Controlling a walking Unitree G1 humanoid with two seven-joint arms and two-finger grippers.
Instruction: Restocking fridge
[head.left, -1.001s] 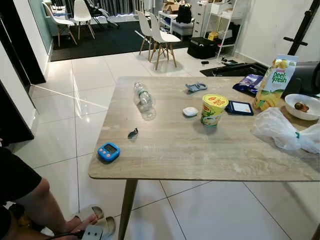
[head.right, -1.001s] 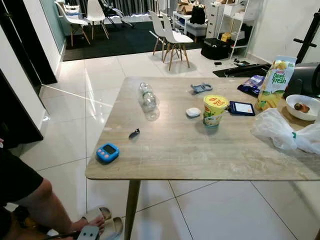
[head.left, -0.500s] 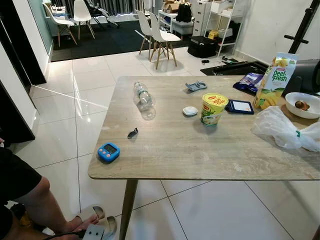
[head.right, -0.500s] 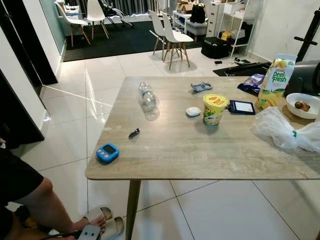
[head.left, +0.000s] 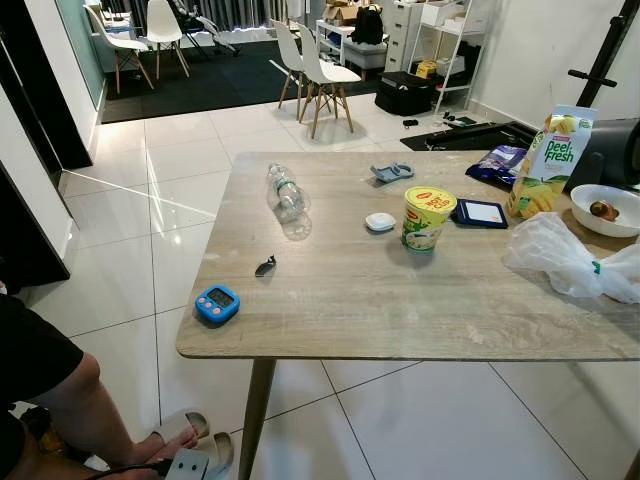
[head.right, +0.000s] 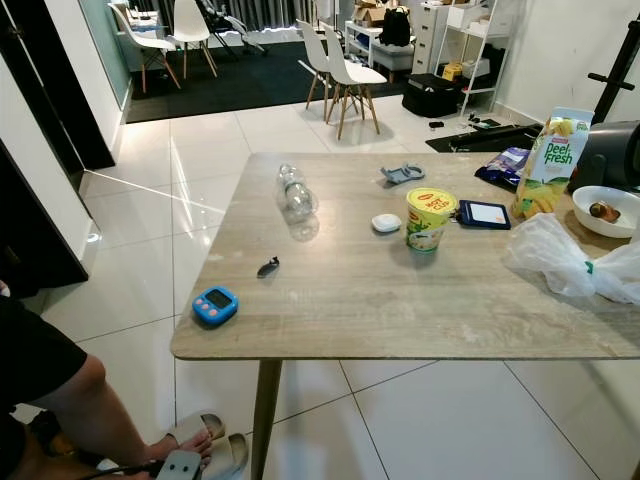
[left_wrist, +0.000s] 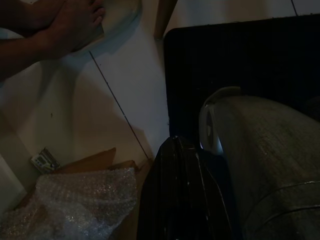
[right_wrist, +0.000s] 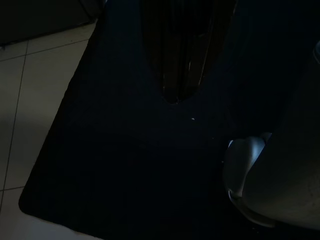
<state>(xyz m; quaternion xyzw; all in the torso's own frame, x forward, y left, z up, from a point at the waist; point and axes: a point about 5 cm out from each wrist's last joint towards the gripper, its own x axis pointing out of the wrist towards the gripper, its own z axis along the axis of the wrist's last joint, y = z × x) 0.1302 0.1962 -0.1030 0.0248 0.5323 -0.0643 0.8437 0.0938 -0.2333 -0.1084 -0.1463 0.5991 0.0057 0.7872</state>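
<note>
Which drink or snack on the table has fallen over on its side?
The clear plastic bottle lies on its side near the table's far left. The yellow cup and the juice carton both stand upright.

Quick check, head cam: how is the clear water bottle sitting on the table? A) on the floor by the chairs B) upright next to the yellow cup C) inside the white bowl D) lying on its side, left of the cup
D: the water bottle lies on its side on the table, well to the left of the yellow cup and apart from it.
</note>
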